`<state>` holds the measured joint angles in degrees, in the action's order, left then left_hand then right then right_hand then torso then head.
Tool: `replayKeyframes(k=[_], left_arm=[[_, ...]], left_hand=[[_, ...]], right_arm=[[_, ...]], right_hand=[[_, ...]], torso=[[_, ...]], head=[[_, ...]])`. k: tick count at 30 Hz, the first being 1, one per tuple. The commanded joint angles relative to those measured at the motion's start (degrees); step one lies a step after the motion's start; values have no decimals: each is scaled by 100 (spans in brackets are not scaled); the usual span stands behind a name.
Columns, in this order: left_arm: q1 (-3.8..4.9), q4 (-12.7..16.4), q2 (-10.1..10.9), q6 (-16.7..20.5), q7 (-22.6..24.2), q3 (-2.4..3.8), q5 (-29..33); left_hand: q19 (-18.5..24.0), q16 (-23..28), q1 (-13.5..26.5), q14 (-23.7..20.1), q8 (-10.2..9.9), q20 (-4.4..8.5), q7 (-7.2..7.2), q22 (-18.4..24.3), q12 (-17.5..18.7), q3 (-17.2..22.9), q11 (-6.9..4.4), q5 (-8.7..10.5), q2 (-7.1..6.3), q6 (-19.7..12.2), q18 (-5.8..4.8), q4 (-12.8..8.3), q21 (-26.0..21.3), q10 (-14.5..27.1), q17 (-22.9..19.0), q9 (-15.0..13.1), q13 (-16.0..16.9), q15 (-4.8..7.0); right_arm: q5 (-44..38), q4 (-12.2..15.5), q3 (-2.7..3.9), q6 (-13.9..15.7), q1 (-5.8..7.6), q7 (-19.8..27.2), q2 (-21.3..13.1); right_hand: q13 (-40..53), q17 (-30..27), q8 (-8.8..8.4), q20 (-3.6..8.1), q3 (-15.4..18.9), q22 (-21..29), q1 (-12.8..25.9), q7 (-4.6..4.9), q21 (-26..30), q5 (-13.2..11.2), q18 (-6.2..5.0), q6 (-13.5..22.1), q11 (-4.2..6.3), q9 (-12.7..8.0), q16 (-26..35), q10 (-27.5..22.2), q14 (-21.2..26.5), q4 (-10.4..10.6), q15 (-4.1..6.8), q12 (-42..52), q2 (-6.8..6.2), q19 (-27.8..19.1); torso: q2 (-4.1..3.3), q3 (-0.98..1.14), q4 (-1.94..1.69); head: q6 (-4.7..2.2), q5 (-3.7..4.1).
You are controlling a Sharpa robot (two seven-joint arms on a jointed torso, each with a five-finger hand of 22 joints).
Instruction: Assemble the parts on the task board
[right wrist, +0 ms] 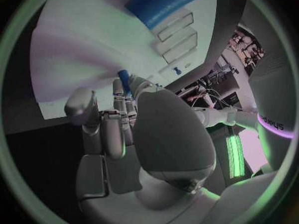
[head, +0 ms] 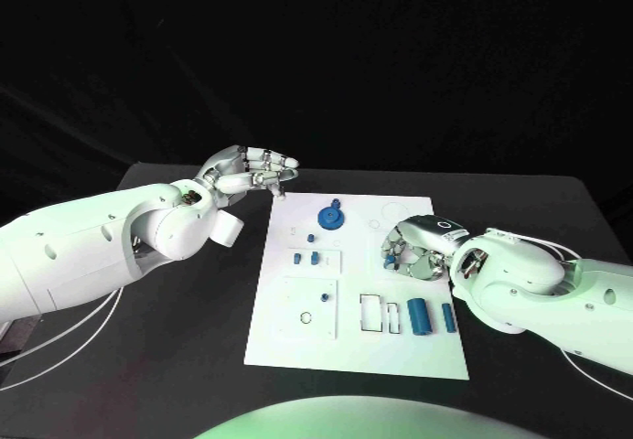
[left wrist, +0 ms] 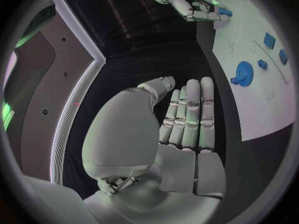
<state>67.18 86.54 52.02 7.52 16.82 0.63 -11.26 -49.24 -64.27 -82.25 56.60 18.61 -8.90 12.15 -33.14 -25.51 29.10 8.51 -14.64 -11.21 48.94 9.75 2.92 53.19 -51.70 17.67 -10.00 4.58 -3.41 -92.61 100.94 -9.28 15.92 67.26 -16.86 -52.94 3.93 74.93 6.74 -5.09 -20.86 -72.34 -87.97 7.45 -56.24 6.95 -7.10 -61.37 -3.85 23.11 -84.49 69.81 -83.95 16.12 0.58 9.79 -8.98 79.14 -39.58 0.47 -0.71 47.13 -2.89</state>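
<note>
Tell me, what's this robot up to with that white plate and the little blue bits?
It is assembling small blue parts on the white task board. Its right hand is over the middle of the board and pinches a small blue part in its fingertips. Its left hand hangs off the board's far left corner, holding nothing. A blue gear and two blue cylinders lie on the board.

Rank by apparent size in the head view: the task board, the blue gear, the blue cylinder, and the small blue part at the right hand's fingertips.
1. task board
2. blue cylinder
3. blue gear, close to the cylinder; unsure
4. small blue part, mostly hidden by the right hand
</note>
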Motion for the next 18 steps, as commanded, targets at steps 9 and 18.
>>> replayKeyframes(k=[9, 18], left_arm=[[6, 9, -5, -83, 27, 3, -10], [6, 2, -6, -85, 27, 3, -12]], left_hand=[[35, 17, 14, -11, 7, -12, 2, 9, -35, 6, -4, -27, 34, -40, 78, -43, -33, 26, -5, -4, -6, -46], [35, 18, 11, -11, 12, -13, 2, 9, -41, 6, -4, -28, 38, -42, 78, -48, -33, 32, -5, -5, -5, -46]], right_arm=[[-256, 7, -9, 263, -37, 0, 12], [-285, 68, -6, 605, -38, 3, -31]], right_hand=[[132, 138, 348, 110, -933, -127, -36, -111, -136, -4, 88, -257, 149, 254, -48, 498, -349, -356, 134, -7, -30, 66], [193, 144, 518, 124, -1353, -183, 258, -118, -160, -19, 93, -182, 165, 430, -55, 599, -351, -580, 143, -87, -142, 68]], torso=[[3, 4, 1], [1, 1, 3]], head=[[8, 2], [2, 8]])
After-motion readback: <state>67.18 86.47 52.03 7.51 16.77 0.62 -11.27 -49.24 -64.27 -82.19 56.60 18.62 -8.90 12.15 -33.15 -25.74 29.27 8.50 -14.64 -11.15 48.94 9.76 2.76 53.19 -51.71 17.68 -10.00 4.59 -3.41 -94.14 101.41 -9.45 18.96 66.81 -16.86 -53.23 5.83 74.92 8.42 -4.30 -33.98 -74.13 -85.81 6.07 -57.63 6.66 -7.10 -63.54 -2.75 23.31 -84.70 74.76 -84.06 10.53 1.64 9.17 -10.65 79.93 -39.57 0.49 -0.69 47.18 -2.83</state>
